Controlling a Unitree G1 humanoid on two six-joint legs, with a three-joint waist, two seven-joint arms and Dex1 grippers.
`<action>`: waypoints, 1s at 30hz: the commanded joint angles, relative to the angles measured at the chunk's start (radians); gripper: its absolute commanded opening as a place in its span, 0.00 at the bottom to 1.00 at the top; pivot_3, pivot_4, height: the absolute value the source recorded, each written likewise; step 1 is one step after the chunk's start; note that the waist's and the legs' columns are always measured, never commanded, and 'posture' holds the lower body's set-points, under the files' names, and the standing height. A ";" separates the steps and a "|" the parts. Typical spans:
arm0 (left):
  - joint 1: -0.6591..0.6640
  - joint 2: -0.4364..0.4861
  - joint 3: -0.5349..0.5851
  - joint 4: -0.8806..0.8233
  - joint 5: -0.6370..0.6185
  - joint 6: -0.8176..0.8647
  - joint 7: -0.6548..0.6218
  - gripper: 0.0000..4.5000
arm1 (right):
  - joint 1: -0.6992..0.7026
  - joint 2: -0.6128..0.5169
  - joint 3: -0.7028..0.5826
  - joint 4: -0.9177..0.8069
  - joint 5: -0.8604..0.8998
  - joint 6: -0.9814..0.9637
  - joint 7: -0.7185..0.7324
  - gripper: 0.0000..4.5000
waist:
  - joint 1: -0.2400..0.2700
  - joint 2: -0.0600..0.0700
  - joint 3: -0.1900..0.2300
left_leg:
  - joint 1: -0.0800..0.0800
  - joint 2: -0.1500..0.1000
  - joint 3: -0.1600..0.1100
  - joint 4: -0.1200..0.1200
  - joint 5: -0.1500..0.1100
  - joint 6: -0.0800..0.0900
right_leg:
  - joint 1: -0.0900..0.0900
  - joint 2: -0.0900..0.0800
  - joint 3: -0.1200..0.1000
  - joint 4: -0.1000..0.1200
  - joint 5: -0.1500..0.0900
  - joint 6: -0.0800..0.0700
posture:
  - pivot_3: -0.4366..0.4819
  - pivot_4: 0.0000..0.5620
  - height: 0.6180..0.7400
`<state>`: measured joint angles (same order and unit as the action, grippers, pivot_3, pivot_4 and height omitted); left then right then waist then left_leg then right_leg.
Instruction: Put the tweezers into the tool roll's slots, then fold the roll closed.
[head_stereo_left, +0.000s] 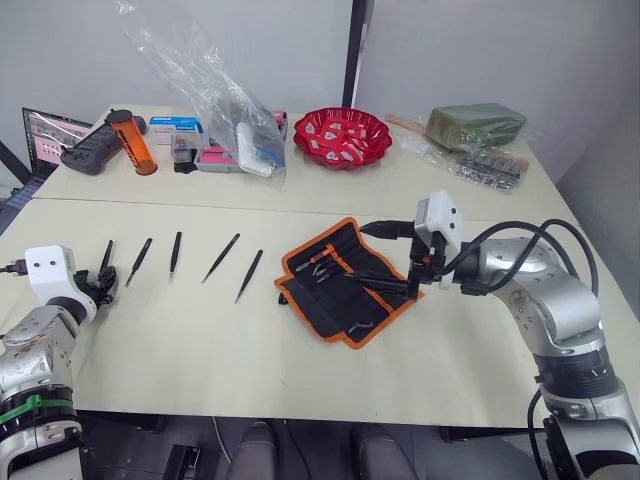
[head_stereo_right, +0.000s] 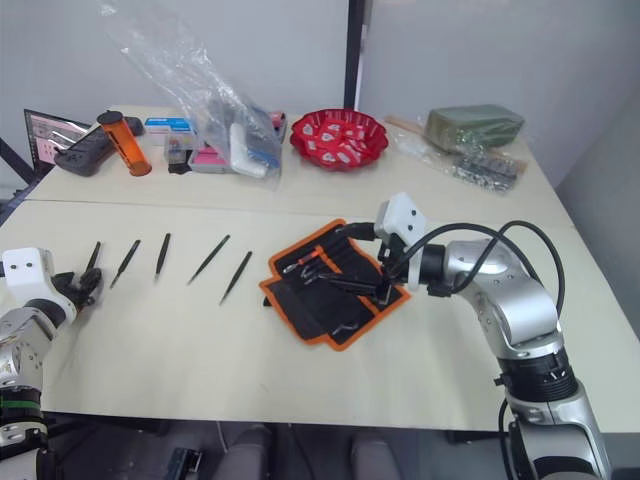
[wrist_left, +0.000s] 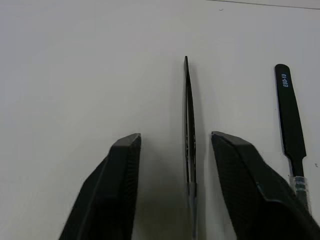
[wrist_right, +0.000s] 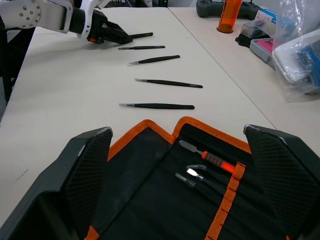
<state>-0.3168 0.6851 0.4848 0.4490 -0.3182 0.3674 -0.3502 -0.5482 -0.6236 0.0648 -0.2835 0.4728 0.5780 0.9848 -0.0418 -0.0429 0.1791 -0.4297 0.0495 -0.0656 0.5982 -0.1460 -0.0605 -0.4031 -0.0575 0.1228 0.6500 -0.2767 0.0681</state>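
Observation:
The tool roll lies unfolded on the table, black with orange edging. A few small tools, one red-handled, sit in its slots. Five black tweezers lie in a row to its left. My left gripper is open around the near end of the leftmost tweezers, with one finger on each side. The second tweezers lies just beside it. The others lie nearer the roll. My right gripper hovers open at the roll's right edge, holding nothing.
At the back stand a red bowl of small packets, a clear plastic bag over boxes, an orange cylinder, a black controller and a green package. A seam joins two tables.

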 joint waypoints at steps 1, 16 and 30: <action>-0.012 -0.002 0.008 -0.003 -0.004 -0.017 0.004 0.22 | -0.020 -0.010 -0.020 -0.020 0.004 -0.017 -0.005 1.00 | 0.000 0.000 0.000 | 0.000 0.000 0.000 0.000 0.000 0.000 | 0.000 0.000 0.000 0.000 0.000 0.000 | 0.48 0.27 1.00; 0.109 -0.030 0.052 -0.264 -0.089 -0.023 -0.064 0.00 | -0.028 -0.004 -0.006 -0.013 0.006 -0.017 0.003 1.00 | -0.002 0.000 0.000 | 0.000 0.000 0.000 0.000 0.000 0.000 | 0.000 0.000 0.000 0.000 0.000 0.000 | 0.48 0.27 1.00; 0.440 -0.036 -0.026 -0.732 -0.280 0.151 -0.311 0.00 | -0.034 -0.008 -0.002 0.002 0.010 -0.013 0.028 1.00 | -0.004 0.000 0.000 | 0.000 0.000 0.000 0.001 0.000 0.000 | 0.000 0.000 0.001 0.000 0.000 0.000 | 0.48 0.27 1.00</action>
<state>0.1095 0.6460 0.4474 -0.2362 -0.5813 0.5107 -0.6487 -0.5666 -0.6210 0.0756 -0.2672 0.4734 0.5780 1.0040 -0.0455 -0.0429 0.1791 -0.4297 0.0496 -0.0656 0.5990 -0.1460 -0.0605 -0.4030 -0.0575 0.1233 0.6499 -0.2764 0.0679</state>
